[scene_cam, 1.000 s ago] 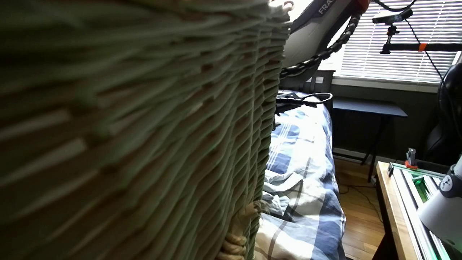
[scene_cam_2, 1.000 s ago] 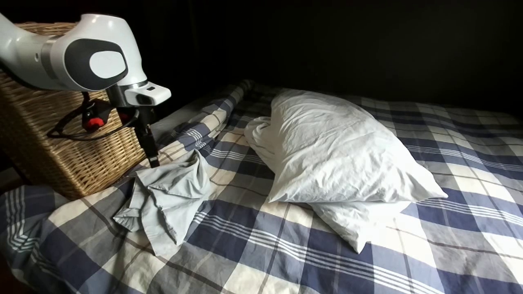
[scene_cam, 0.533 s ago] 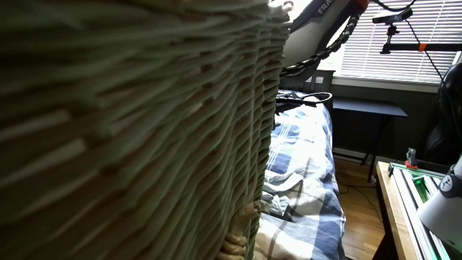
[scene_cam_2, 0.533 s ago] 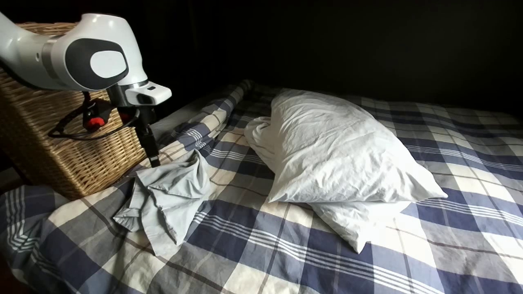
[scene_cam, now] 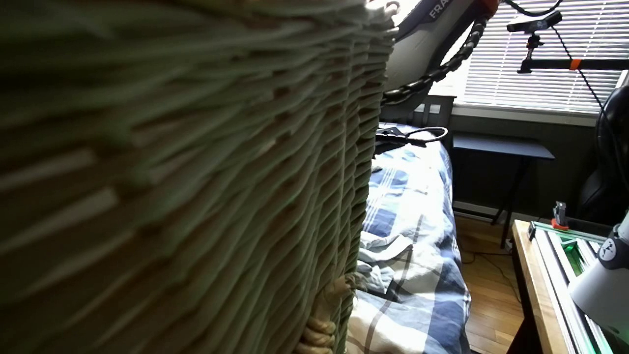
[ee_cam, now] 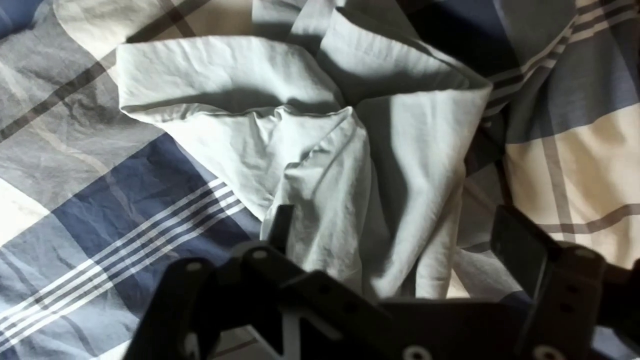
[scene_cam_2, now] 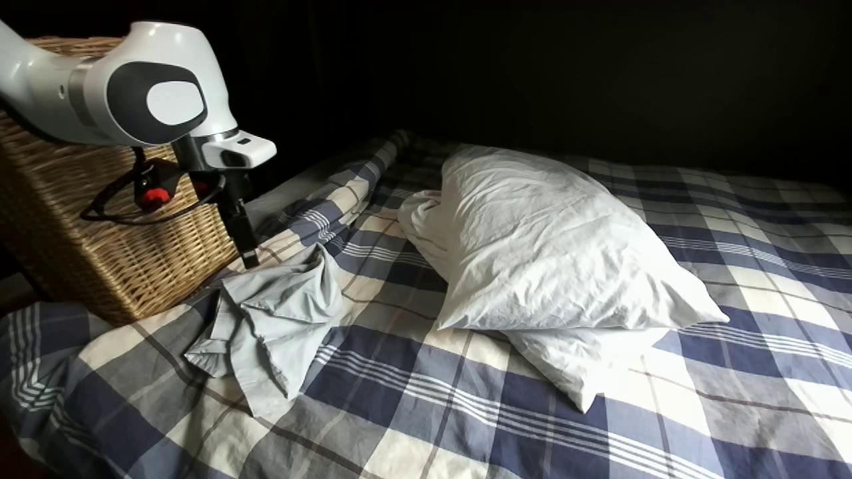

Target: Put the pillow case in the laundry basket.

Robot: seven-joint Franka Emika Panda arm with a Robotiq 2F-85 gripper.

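- The tool point(ee_cam: 400, 232) stands wide, its fingers point(ee_cam: 520, 250) well apart and nothing pinched; it hangs over the pillow case point(ee_cam: 320, 145), and whether a tip touches the cloth cannot be told.
- The pillow case lies crumpled on the plaid bedspread point(scene_cam_2: 413, 406), near the laundry basket point(scene_cam_2: 160, 259) but outside it.
- It should handle as thin, limp fabric: light, soft, hardly fragile, unlikely to slide from a firm pinch. A corner may well trail once lifted.
- The best hold is likely the bunched fold point(ee_cam: 330, 200) under the tool's span, where one squeeze could gather several layers; the flat outer edges would give the tips less to catch.
- The laundry basket is wicker; its opening cannot be seen, and the rough weave could snag a dangling hem.
- White pillows point(scene_cam_2: 559, 246) lie well apart from the pillow case.
- Of writing, only the letters "FRA" point(scene_cam: 439, 9) can be read, on the arm point(scene_cam: 417, 59) in an exterior view, the rest of the word hidden. A round emblem point(scene_cam: 608, 249) on a white part point(scene_cam: 602, 292) is too small to make out.
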